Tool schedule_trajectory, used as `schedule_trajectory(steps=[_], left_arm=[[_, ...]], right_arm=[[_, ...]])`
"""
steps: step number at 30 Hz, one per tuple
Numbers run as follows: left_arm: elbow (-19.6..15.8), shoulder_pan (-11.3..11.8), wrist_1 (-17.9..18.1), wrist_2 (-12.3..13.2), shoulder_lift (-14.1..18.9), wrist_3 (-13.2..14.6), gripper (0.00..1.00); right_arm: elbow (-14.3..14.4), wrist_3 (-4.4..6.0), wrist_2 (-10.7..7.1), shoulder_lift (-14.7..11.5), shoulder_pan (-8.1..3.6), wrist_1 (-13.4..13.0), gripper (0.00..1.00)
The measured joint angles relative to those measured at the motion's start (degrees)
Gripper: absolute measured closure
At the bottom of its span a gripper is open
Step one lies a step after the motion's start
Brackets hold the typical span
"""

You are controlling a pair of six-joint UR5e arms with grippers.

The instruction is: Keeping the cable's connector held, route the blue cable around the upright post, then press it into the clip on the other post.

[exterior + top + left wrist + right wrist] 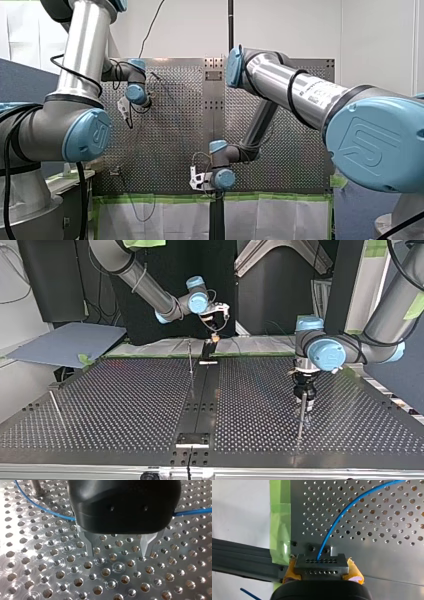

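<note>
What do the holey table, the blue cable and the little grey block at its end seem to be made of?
The table looks like bare metal, perhaps aluminium: silvery, shiny, with circular marks round the holes. The blue cable likely has a plastic jacket: smooth, evenly coloured, bending softly. The connector seems dull grey metal, though plastic is possible: crisp edges, rows of small holes.

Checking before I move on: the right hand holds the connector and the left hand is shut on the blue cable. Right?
No. The left wrist view shows the left hand open, nothing between its fingers; the cable passes behind it, ungripped. The right hand does hold the connector.
</note>
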Motion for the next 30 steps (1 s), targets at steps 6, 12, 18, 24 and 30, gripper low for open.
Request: schedule_trajectory(steps=[6,12,18,24,30], left_arm=[[0.0,0.0,0.0,0.0,0.0,0.0,0.10],[0.0,0.0,0.0,-0.1,0.0,0.0,0.10],[0.0,-0.1,0.0,-0.1,0.0,0.0,0.10],[0.0,0.0,0.0,-0.1,0.0,0.0,0.10],[0.0,-0.1,0.0,-0.2,0.0,-0.2,0.10]], right_arm=[[0.1,-0.18,0.40,3.2,-0.02,-0.7,1.00],[1.9,0.50,1.25,5.5,-0.22,-3.1,1.00],[4.2,1.11,2.63,6.0,-0.81,-6.2,1.00],[7.1,1.36,3.93,6.0,-2.07,-9.8,1.00],[10.1,1.49,5.02,6.0,-3.24,-13.5,1.00]])
